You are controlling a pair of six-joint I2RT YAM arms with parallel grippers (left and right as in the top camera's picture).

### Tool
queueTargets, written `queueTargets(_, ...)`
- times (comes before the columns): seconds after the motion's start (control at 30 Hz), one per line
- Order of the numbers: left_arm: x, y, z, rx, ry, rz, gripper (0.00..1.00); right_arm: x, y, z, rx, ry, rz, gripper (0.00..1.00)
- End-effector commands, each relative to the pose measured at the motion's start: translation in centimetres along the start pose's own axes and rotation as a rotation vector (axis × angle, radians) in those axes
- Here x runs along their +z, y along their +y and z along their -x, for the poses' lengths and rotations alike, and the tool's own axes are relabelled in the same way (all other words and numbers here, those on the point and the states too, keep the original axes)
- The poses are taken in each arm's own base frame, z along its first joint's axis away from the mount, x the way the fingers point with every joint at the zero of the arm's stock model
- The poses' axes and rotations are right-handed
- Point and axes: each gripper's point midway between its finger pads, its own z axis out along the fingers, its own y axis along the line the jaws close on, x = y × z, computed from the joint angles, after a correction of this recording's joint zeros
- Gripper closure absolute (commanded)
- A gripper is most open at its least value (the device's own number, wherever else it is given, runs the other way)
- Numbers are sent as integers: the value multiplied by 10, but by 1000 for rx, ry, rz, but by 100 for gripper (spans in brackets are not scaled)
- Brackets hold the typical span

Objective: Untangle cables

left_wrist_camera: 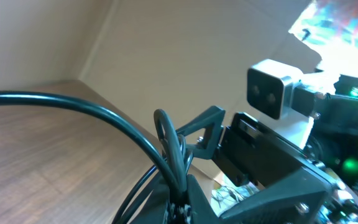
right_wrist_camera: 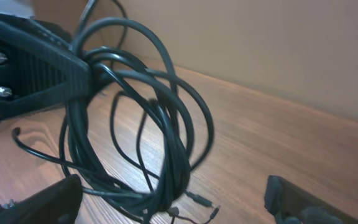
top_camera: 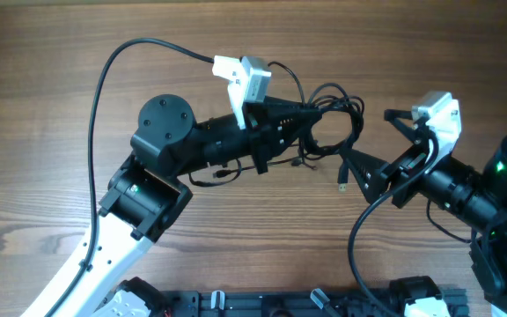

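Left tool (top_camera: 313, 113) clamps the cables (right_wrist_camera: 76, 140), coil hanging in the air well above the table (top_camera: 42, 53); right tool (top_camera: 378, 141) open, empty

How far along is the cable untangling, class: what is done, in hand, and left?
Done: nothing visible; the cables hang as one looped bundle, no cord laid apart. In hand: the left gripper is shut on the bundle's top; the right gripper stands open beside it. Left: pulling every cord free and separating them.
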Motion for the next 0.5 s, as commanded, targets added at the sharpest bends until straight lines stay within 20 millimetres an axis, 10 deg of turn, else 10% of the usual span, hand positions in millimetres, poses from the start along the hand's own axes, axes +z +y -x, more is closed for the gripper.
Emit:
queueTargets(0.0, -7, -25, 0, 50, 29, -101, 96, -1, 16, 7, -60, -28, 89, 17)
queueTargets(0.13, -7, -28, -3, 49, 44, -122, 96, -4, 32, 12, -77, -53, 184, 37)
queueTargets(0.3, -6, -29, -5, 47, 54, -134, 96, 0, 40, 11, -63, -42, 254, 95)
queueTargets(0.47, -5, -26, -5, 44, 50, -121, 96, 4, 41, 8, -47, -27, 282, 96)
